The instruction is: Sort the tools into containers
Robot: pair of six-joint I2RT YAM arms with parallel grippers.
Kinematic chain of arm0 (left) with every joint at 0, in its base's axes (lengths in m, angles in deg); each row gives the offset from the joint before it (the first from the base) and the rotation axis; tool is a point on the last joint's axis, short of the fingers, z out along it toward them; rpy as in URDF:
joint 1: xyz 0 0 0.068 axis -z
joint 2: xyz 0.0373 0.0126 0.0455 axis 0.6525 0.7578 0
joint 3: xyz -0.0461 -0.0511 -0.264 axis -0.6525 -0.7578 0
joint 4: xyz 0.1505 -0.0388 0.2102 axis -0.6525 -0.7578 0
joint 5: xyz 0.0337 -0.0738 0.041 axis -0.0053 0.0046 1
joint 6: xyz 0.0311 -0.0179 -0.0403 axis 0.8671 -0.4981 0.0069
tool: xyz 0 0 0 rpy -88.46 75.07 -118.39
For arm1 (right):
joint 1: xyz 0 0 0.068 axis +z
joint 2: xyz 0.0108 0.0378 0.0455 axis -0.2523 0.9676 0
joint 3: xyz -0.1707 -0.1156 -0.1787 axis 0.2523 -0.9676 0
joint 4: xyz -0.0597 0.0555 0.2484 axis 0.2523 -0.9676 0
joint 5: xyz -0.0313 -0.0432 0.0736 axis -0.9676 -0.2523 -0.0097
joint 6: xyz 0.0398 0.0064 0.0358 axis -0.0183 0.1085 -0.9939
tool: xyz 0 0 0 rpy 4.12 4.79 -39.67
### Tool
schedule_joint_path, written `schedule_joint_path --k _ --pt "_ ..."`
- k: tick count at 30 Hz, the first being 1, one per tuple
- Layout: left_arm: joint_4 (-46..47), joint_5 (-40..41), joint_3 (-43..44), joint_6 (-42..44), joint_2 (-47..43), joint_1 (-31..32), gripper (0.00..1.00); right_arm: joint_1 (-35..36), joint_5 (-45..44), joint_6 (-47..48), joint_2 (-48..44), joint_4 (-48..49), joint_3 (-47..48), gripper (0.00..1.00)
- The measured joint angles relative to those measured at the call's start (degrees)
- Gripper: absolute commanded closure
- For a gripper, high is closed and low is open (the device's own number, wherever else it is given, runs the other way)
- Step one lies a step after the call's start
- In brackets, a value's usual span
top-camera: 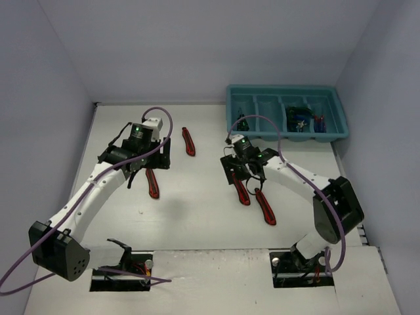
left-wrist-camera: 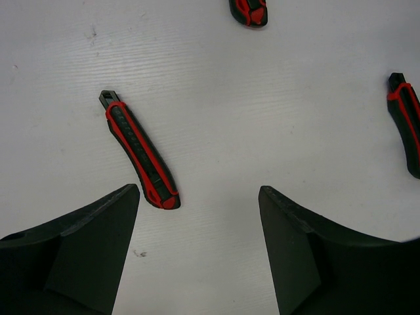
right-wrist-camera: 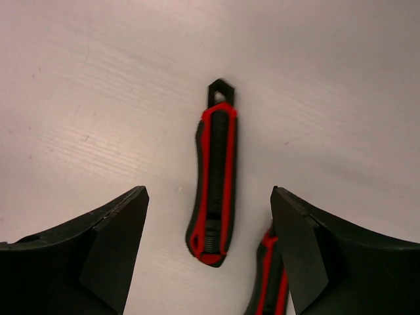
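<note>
Several red-and-black utility knives lie on the white table. My right gripper [top-camera: 246,176] is open and hangs over one knife [top-camera: 241,190]. In the right wrist view that knife [right-wrist-camera: 213,177] lies lengthwise between the fingers, untouched, and my gripper [right-wrist-camera: 209,191] is low over it. A second knife [right-wrist-camera: 268,285] lies partly under the right finger. My left gripper [top-camera: 147,164] is open and empty above another knife [top-camera: 152,183]. In the left wrist view this knife [left-wrist-camera: 140,156] lies just ahead of the left finger, off centre from my gripper [left-wrist-camera: 198,190]. The teal tray [top-camera: 282,88] holds several tools [top-camera: 298,118].
A knife [top-camera: 189,141] lies between the two arms towards the back. Another knife [top-camera: 265,206] lies beside the right gripper's knife. Two more knife ends show at the top [left-wrist-camera: 249,10] and right edge [left-wrist-camera: 407,128] of the left wrist view. Walls enclose the table.
</note>
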Motion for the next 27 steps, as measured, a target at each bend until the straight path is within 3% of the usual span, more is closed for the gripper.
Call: schedule_joint_path --k 6,10,13,20,21,27 --pt "-1.3 0.8 0.1 -0.2 -0.3 0.0 0.3 4.4 -1.6 -5.6 5.0 0.3 -1.8 0.29" --pt "-2.3 1.3 0.0 -0.3 -1.3 0.0 0.3 4.6 -3.0 -7.6 8.2 0.7 -2.5 0.36" --pt "-2.9 1.6 -0.1 -0.3 -2.6 -0.1 0.3 4.5 -4.6 -8.5 9.2 1.0 -2.9 0.47" --pt "-3.6 2.1 -0.8 -0.2 -4.2 -0.1 0.3 5.0 -4.8 -10.1 9.4 2.0 -3.7 0.96" --pt "-3.6 2.1 -0.8 -0.2 -4.2 -0.2 0.3 5.0 -4.8 -10.1 9.4 2.0 -3.7 1.0" --pt "-3.8 2.1 -0.8 0.0 -4.2 -0.4 0.3 5.0 -5.3 -9.1 8.6 1.1 -1.7 1.0"
